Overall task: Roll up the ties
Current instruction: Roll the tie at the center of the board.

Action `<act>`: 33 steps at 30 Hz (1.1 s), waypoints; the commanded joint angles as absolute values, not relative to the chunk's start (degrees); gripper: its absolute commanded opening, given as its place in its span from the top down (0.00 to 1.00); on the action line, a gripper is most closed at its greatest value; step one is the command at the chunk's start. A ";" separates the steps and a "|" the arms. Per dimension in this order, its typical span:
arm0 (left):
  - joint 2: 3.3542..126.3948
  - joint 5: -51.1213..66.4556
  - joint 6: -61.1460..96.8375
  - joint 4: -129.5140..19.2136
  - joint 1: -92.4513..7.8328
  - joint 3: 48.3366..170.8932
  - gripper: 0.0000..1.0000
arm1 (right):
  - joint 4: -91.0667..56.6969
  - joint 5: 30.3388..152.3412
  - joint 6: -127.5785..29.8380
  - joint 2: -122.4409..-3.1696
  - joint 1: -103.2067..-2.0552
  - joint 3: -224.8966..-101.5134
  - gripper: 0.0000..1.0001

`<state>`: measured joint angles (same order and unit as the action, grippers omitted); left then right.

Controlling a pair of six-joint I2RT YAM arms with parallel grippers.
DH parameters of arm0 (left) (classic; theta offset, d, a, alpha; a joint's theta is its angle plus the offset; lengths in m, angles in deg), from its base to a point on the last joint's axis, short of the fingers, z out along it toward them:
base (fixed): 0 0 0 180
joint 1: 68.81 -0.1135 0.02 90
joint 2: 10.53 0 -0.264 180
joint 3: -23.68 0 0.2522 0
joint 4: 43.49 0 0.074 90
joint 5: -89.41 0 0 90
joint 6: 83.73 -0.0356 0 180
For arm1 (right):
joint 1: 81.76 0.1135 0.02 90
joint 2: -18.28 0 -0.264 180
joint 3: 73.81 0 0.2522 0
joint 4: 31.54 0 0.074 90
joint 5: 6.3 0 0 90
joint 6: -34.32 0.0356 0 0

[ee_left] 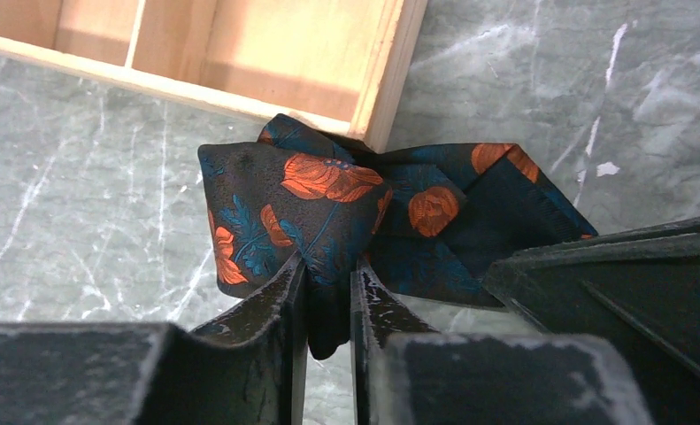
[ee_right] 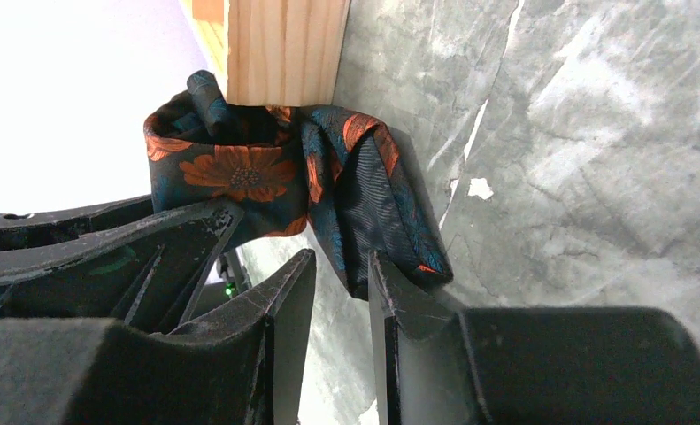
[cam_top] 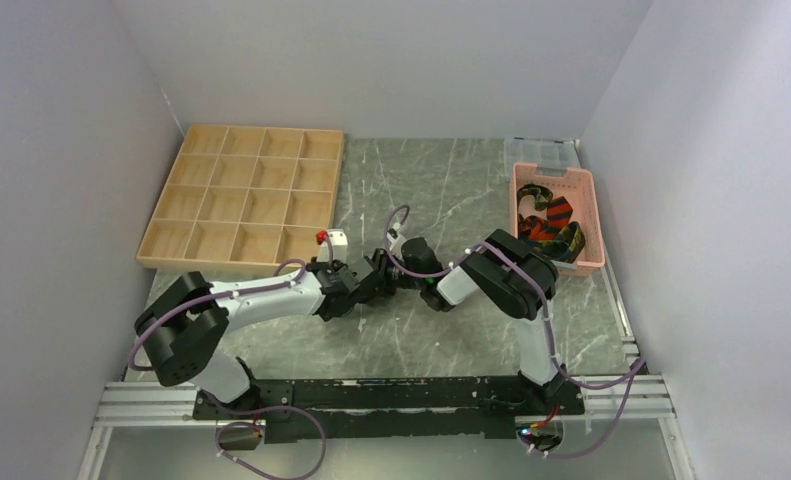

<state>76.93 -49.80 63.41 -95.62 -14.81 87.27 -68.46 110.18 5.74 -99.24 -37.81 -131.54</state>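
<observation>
Floral tie [ee_left: 328,212] hidden beneath both grippers in top view; its lower fold vanishes between left gripper [ee_left: 328,310] fingers. Basket [cam_top: 591,215] ties tangled, count unclear.

tie in work: black tie [ee_left: 328,208] with orange flowers and teal leaves, bunched into loose folds, against tray corner
other ties: striped bundle [cam_top: 549,222], heaped in pink basket

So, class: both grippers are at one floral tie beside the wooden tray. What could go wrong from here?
1. The floral tie is bunched in loose folds, so it may well spring open if a grip slips.
2. It sits against the wooden tray corner and might snag there.
3. The left gripper and right gripper work very close together, so they could collide.
</observation>
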 commanded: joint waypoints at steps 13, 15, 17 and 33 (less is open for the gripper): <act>75.12 -41.04 56.57 -84.97 -14.63 86.15 0.57 | -65.09 104.35 0.99 -95.91 -39.90 -127.70 0.66; 75.52 -40.78 55.95 -84.79 -14.59 86.75 0.55 | -64.66 104.02 0.57 -95.29 -39.87 -127.45 0.66; 75.68 -40.23 55.25 -84.44 -14.65 87.28 0.53 | -63.82 103.68 -0.42 -94.49 -39.85 -127.38 0.65; 64.30 -39.90 58.11 -91.18 -14.65 85.80 0.42 | -56.82 102.61 -5.24 -90.59 -39.90 -128.71 0.61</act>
<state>69.32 -39.38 56.31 -88.21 -14.81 86.11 -60.83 104.67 -2.02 -92.03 -39.61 -128.10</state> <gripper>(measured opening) 0.558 0.385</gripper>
